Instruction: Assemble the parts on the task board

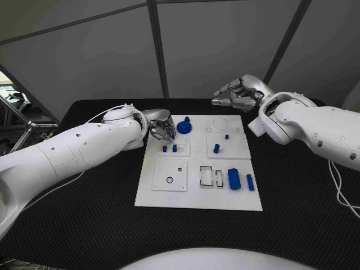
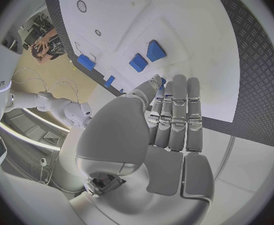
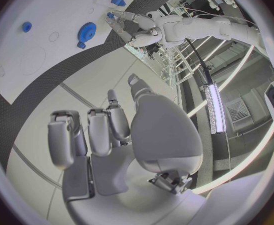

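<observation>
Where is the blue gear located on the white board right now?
In the head view, the blue gear sits at the far end of the white board, toward its left side, just beside the left hand.

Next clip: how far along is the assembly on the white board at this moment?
Early, it seems. Small blue pegs already stand in the task board, though who placed them is unclear. The left hand is at the board's far left corner beside the blue gear; whether it grips anything is unclear. The right hand hangs beyond the board, holding nothing. Two blue cylinders lie loose near the empty slots.
</observation>
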Available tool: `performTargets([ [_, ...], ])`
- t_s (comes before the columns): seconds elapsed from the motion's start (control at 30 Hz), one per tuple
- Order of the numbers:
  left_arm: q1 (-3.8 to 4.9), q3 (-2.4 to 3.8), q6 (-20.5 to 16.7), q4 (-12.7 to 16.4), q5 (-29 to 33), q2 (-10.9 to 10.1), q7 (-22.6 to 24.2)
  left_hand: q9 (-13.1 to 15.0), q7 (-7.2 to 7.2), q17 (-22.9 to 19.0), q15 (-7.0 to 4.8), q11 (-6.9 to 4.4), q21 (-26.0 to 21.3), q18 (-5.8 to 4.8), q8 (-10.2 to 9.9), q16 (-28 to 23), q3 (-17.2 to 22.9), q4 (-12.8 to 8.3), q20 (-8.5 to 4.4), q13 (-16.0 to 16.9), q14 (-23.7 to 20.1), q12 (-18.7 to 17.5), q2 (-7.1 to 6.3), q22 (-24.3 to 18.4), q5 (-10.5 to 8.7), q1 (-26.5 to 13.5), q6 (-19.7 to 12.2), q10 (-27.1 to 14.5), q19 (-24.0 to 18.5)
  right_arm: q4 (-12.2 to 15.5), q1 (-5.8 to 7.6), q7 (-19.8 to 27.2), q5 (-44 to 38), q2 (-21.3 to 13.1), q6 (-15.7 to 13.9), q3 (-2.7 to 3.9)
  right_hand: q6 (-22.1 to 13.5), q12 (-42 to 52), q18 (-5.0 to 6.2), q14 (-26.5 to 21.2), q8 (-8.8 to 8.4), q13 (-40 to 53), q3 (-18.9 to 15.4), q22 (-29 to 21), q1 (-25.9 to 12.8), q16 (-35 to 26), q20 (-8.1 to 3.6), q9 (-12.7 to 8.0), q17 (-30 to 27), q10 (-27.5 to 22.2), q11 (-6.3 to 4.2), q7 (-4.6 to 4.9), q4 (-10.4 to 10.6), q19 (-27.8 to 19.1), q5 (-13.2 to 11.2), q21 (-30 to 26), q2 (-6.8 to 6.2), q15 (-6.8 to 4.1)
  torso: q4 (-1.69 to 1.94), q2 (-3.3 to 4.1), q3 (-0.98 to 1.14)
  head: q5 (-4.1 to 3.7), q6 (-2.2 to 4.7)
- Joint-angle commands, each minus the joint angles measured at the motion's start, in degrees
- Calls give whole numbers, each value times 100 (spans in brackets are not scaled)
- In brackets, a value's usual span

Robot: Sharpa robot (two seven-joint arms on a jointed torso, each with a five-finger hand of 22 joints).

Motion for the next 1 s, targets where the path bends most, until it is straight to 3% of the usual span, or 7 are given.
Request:
performTargets([
  [0.03,6,1,124,-4,-21,8,-66,5,10,5,-5,-5,18,12,12,26,6,-26,-10,-4,45,-34,5,8,24,-32,35,39,35,3,11,38,9,5,26,4,50,13,71,255,-18,7,-21,1090,-24,-24,-37,9,8,2,-26,-3,-17,346,38,-32,52,-46,3,-2,1,-2,-6],
  [0.37,6,1,147,-28,-21,12,-137,-8,28,7,2,10,38,10,-18,65,5,-21,-7,-9,49,-68,-18,31,14,-62,0,14,40,-1,11,40,9,4,22,4,50,13,71,255,-18,7,-21,1090,-24,-24,-37,9,8,2,-26,-3,-17,346,38,-32,52,-46,0,-1,-1,-1,-14],
  [0.63,4,0,142,-21,-21,4,-213,-61,84,-13,39,62,35,6,-51,118,-1,-8,20,-16,38,-158,-127,42,-43,-146,-168,-83,45,-9,11,41,9,6,18,4,56,8,73,254,-19,-1,-29,1081,-36,-30,-38,11,-1,-2,-27,-4,-20,341,39,-38,63,-47,4,-5,0,-2,-16],
  [1.0,4,0,66,-28,-21,0,-205,-227,83,-88,70,85,-49,16,-60,141,9,52,63,-13,4,-253,-293,-16,-63,-284,-652,-177,61,-14,11,43,9,9,19,4,56,8,73,254,-19,-1,-29,1081,-36,-30,-38,11,-1,-2,-27,-4,-20,341,39,-38,63,-47,0,-2,1,6,-12],
])
